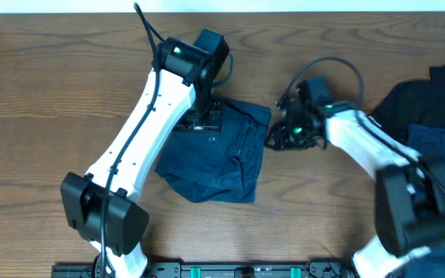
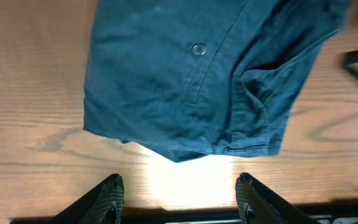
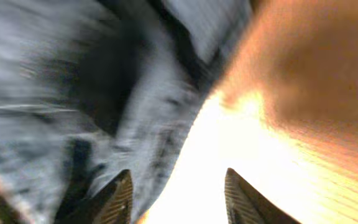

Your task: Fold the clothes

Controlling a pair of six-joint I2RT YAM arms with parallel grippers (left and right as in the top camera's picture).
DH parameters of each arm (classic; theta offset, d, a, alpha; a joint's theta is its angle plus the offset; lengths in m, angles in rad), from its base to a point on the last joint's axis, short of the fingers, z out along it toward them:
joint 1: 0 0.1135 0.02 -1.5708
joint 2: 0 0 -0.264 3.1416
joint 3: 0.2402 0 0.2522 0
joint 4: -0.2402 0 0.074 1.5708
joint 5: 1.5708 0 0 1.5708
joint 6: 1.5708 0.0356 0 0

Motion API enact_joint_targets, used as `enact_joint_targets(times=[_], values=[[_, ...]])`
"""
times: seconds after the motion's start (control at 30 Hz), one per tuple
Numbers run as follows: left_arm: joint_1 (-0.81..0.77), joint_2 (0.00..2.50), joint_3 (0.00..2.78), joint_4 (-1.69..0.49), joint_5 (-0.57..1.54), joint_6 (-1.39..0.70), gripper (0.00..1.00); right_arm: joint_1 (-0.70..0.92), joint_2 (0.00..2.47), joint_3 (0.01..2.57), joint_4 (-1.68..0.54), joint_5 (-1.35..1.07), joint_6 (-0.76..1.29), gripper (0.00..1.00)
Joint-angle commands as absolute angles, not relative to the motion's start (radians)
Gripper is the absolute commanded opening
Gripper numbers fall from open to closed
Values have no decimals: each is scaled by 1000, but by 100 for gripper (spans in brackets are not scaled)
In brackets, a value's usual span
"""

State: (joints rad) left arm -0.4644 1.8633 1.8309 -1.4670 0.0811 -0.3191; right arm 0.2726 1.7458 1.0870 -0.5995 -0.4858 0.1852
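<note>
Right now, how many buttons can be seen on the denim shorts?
1. The button lies on the denim shorts beside the fly seam, seen from the left wrist. Others may be hidden in the folds.

No legible text, label, brand, number anywhere; button on denim shorts too small to read.
</note>
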Motion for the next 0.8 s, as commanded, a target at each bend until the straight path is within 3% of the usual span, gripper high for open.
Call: enact_joint_targets(times=[0.0, 0.47, 0.5, 0.6, 0.63, 0.77], values=[[-455, 1869, 1766, -1430, 59, -307, 60, 285, 1637, 1092, -586, -527, 180, 50], [-371, 1869, 1344, -1046, 72, -307, 59, 441, 1782, 1091, -461, -358, 315, 51], [-364, 1869, 1328, -1029, 76, -305, 59, 443, 1793, 1091, -453, -339, 324, 47], [-352, 1869, 1290, -985, 94, -287, 59, 432, 1810, 1091, -429, -284, 329, 6], [-352, 1869, 1280, -974, 97, -288, 59, 419, 1808, 1092, -427, -262, 330, 1], [-352, 1869, 1261, -958, 97, -288, 59, 344, 1787, 1092, -447, -242, 330, 1]])
